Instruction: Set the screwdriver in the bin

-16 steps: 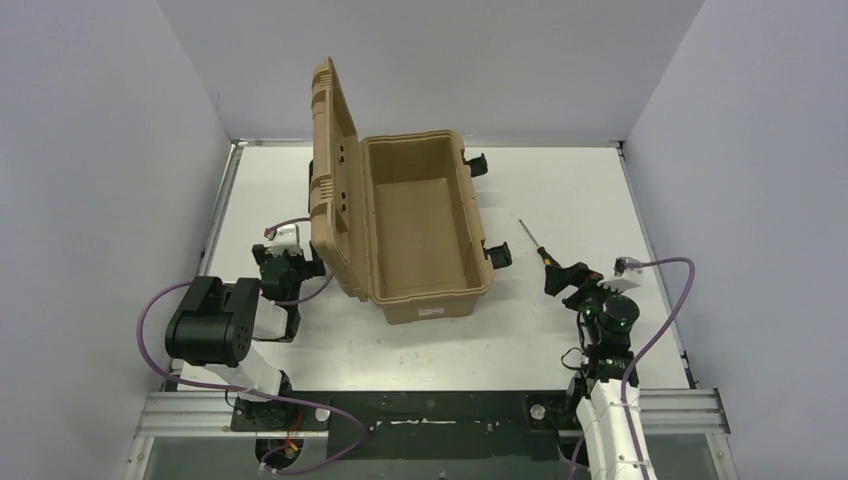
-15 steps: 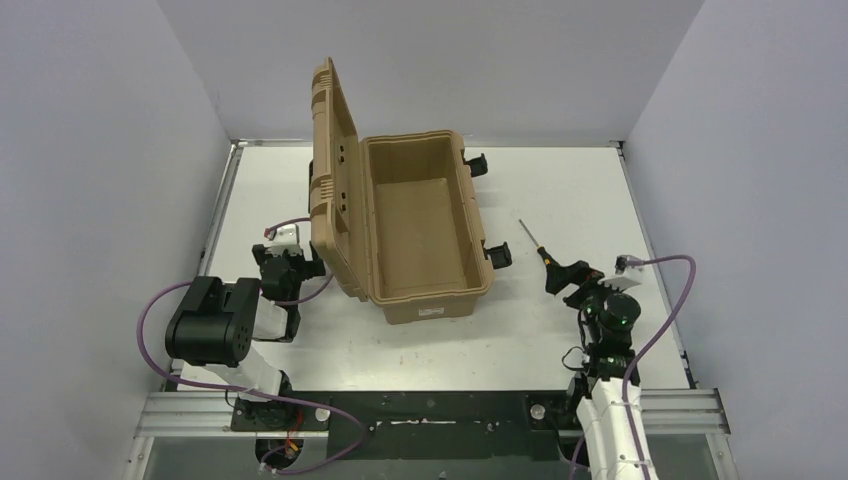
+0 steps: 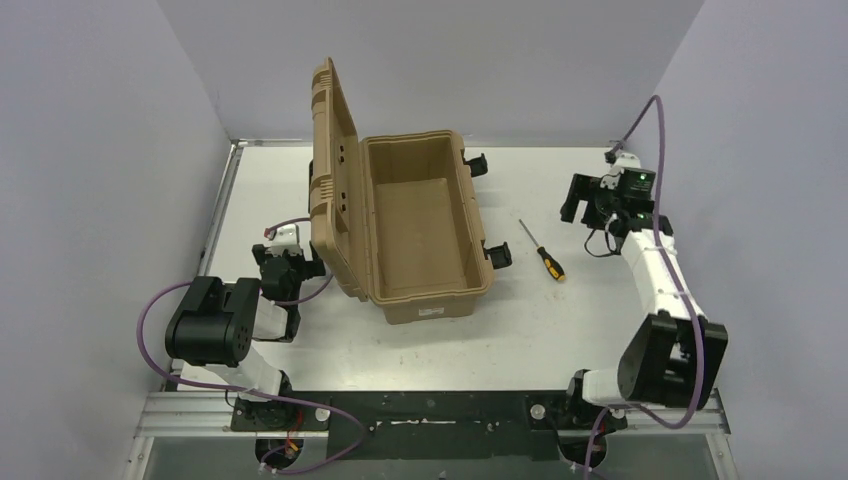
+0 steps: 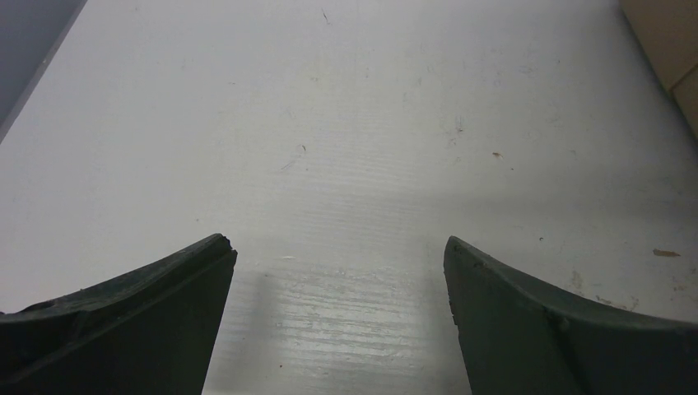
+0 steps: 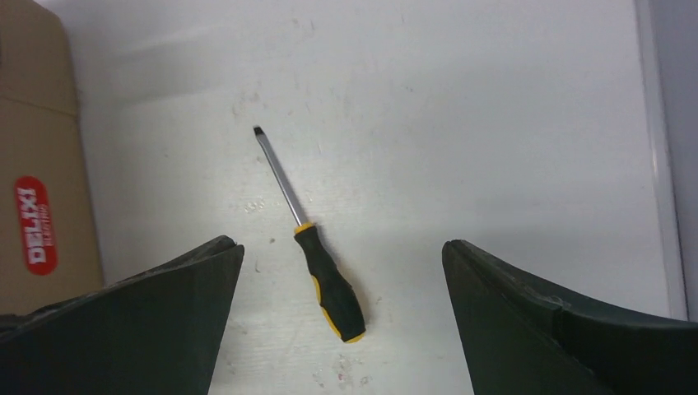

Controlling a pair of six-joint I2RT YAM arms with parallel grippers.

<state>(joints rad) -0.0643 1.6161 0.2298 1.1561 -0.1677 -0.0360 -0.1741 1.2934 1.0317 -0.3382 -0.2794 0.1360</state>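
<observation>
The screwdriver [image 3: 545, 255] lies flat on the white table, right of the bin, its black-and-yellow handle toward the front. The tan bin [image 3: 470, 215] stands open with its lid upright on the left, and its tub looks empty. My right gripper [image 3: 582, 205] is open and empty, raised at the back right of the screwdriver. In the right wrist view the screwdriver [image 5: 329, 284] lies between and below the open fingers [image 5: 342, 243], and the bin's side [image 5: 33, 123] shows at left. My left gripper [image 3: 300, 268] is open and empty, low beside the lid.
In the left wrist view the open left gripper [image 4: 337, 240] is over bare scuffed table, with the bin's corner [image 4: 671, 41] at top right. Black latches [image 3: 498, 255] stick out on the bin's right side. Walls close in the table at left, back and right.
The right arm has swung from the front right, where it hung over the screwdriver's handle, to the back right. The screwdriver lies where it was. The left arm has not moved.
</observation>
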